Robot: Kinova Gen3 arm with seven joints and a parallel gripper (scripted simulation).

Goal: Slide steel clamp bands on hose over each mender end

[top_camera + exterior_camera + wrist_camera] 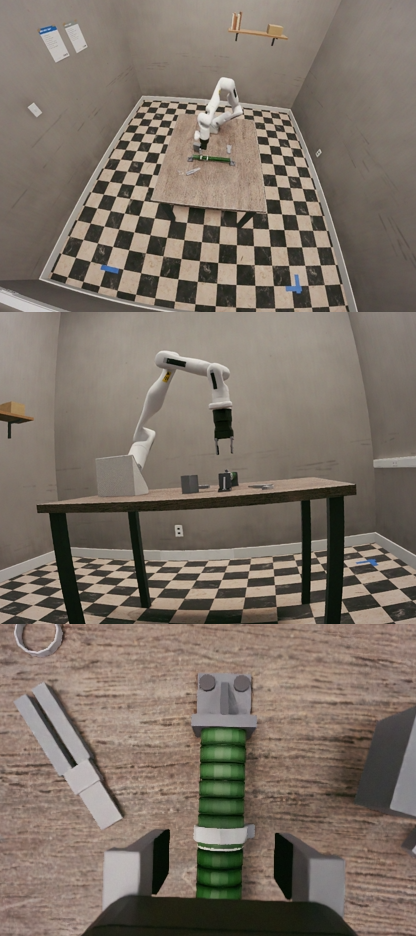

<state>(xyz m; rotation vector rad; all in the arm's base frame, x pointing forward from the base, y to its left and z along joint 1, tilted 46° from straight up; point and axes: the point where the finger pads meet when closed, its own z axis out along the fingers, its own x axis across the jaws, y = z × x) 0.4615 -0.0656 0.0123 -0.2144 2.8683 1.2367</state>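
A green ribbed hose [211,158] lies across the table, held at each end by a small grey bracket [224,704]. In the wrist view the hose [222,804] runs up the middle, and a steel clamp band [222,836] sits square around it. In the top view two bands show close together near the hose's left part, one [200,157] and another [208,157]. My gripper [224,447] hangs open and empty well above the hose, straight over the band. Its fingers stand either side of the hose in the wrist view, touching nothing.
A grey flat tool [65,753] and a small ring [38,636] lie to one side of the hose. A grey block [189,483] stands on the other side, also in the wrist view [390,766]. A small grey piece [228,148] lies behind the hose. The arm's white base block [119,475] stands at the table's back.
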